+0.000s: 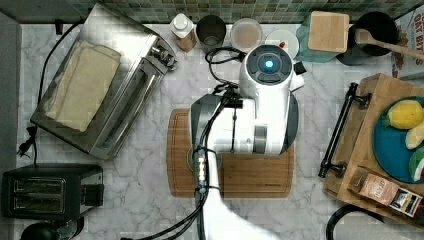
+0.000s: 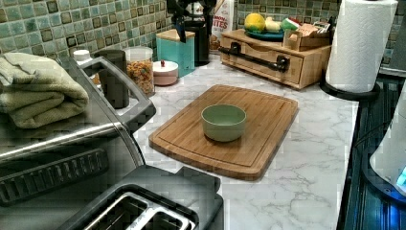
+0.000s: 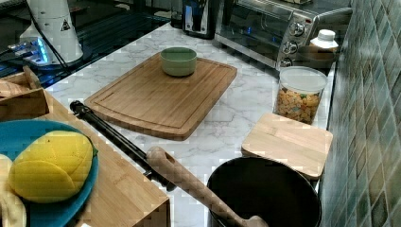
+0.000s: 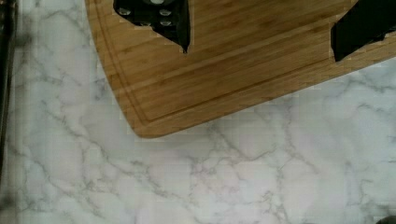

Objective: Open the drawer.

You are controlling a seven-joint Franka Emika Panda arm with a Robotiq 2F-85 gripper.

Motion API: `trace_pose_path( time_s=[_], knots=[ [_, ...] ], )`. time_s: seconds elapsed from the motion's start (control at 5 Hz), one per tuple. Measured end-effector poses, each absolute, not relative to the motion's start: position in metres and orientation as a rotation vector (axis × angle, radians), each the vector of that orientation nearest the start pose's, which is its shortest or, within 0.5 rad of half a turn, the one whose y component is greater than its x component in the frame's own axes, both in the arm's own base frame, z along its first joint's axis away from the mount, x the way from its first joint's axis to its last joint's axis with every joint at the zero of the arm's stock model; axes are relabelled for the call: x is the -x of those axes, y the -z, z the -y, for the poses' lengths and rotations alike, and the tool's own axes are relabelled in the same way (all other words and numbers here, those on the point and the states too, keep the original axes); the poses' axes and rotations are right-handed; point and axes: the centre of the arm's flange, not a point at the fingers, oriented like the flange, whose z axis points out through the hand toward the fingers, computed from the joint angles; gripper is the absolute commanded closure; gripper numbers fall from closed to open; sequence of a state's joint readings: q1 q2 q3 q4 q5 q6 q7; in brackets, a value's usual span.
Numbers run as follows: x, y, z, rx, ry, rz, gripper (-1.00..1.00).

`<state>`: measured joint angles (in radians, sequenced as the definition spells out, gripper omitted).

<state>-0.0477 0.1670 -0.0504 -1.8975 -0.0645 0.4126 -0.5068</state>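
The task is at its approach step: the light-brown wooden drawer with its long black metal bar handle sits shut in the wooden box cabinet at the top view's right edge, untouched. The white robot arm hangs above the large flat bamboo cutting board, and the wrist view shows the gripper with its 2 black fingers spread wide apart over that board's corner, holding nothing. Next, I judge, it must travel toward the handle, straddle the bar, close, then pull outward. The surface is a white marble counter before a green tiled wall, crowded with a toaster oven.
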Motion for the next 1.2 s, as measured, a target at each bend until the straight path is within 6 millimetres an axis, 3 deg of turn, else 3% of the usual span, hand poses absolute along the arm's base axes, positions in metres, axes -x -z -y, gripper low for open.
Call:
trace_pose_path(
  time_s=[0.2,0.6,0.8,1.0,1.2],
  knots=[
    [-0.592,-0.389,0.097,3.184,-0.128,-0.54,-1.0],
    [-0.586,-0.332,0.183,3.197,-0.264,-0.704,-1.0],
    [-0.585,-0.313,0.219,3.206,-0.156,-0.698,-1.0],
    [-0.582,-0.316,0.243,3.212,-0.088,-0.693,-1.0],
    [-0.579,-0.323,0.251,3.223,-0.077,-0.702,-1.0]
  ],
)
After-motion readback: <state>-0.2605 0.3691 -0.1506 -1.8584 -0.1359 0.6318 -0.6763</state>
